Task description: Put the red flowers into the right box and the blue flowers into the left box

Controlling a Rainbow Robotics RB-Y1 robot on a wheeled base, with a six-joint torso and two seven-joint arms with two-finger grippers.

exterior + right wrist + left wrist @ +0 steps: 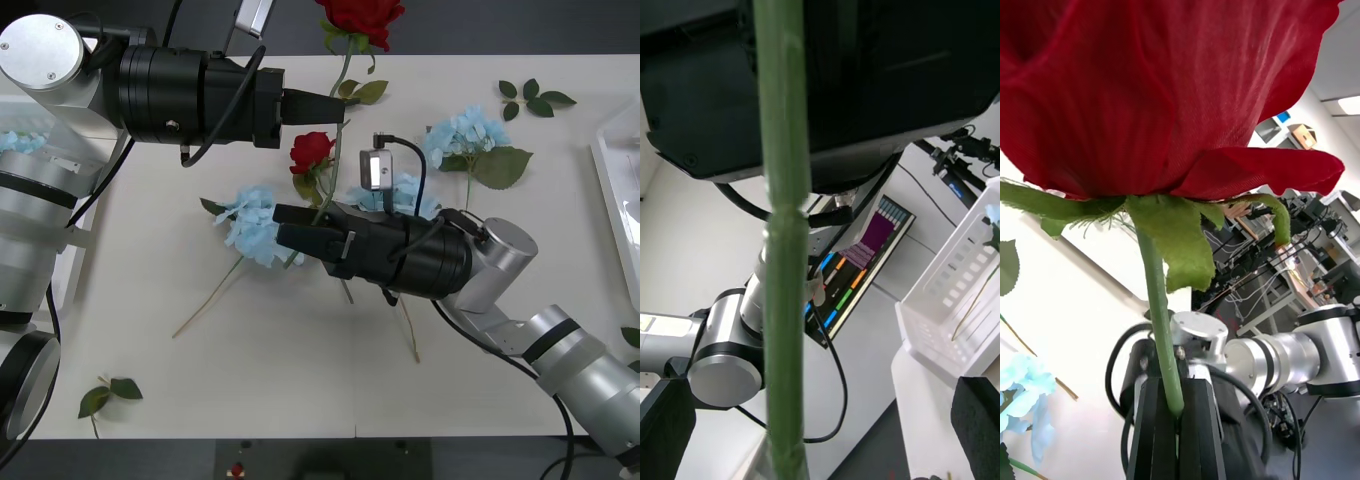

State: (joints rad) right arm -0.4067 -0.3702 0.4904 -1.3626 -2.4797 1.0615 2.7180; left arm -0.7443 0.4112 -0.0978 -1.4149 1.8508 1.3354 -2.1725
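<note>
Both grippers sit over the middle of the table [150, 340], and a rose stem runs between them. On the right gripper [285, 225] the jaws are open around the lower part of that green stem [785, 247]; whether the left gripper [335, 107] is gripping it or merely beside it cannot be told. Its red bloom [362, 15] stands past the table's far edge, above the left gripper. A second red rose [311, 150] lies between the two grippers. Pale blue flowers [252, 225] lie just beside the right gripper's fingertips, others [465, 135] farther right. At the right edge sits the right box [612, 160].
</note>
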